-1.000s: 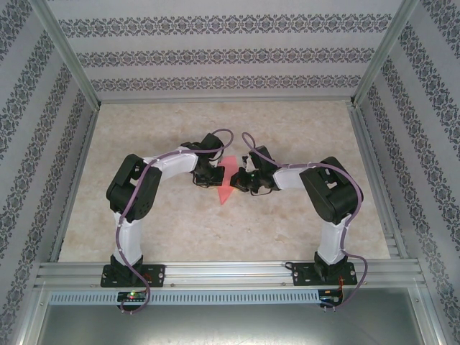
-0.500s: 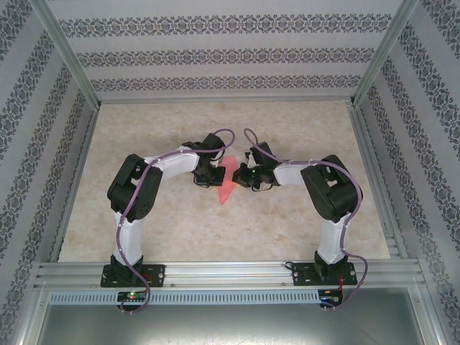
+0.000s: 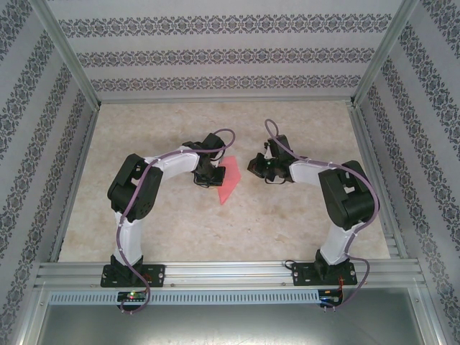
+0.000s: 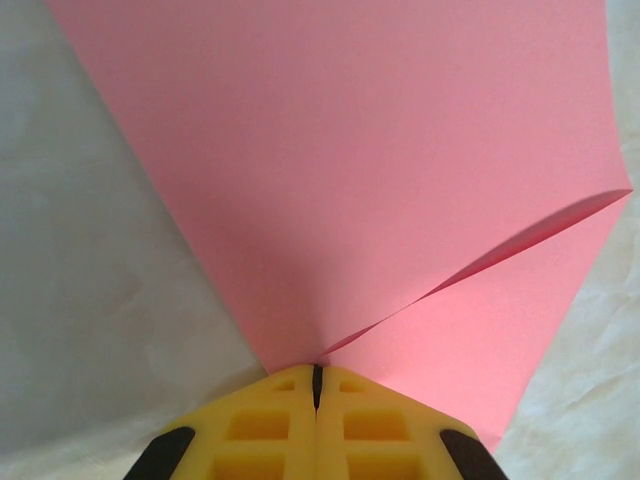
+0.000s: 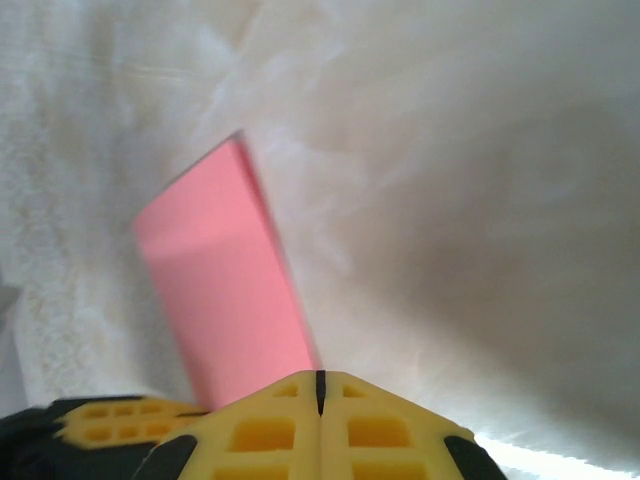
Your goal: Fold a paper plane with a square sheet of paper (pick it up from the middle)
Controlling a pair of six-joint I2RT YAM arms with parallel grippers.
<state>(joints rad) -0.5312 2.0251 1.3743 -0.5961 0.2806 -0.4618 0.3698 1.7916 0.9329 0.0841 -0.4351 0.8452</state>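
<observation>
Left gripper (image 4: pixel 317 385): closed, its yellow fingers pressed flat together and pinching one corner of the sheet of paper (image 4: pixel 350 180), where a crease starts.
Right gripper (image 5: pixel 320 385): closed with nothing between its fingers, over bare table (image 3: pixel 180 230) just right of the sheet and apart from it.
Sheet of paper: plain pink-red and partly folded, at mid-table between the two grippers, against the left one. From above it narrows to a point toward the near edge. In the left wrist view it fans out from the fingertips, smooth on the left, and on the right one flap lifts along a slanting fold.
Table: pale and marbled.
Walls (image 3: pixel 230 57): striped, patterned paper on the left, right and far sides.
</observation>
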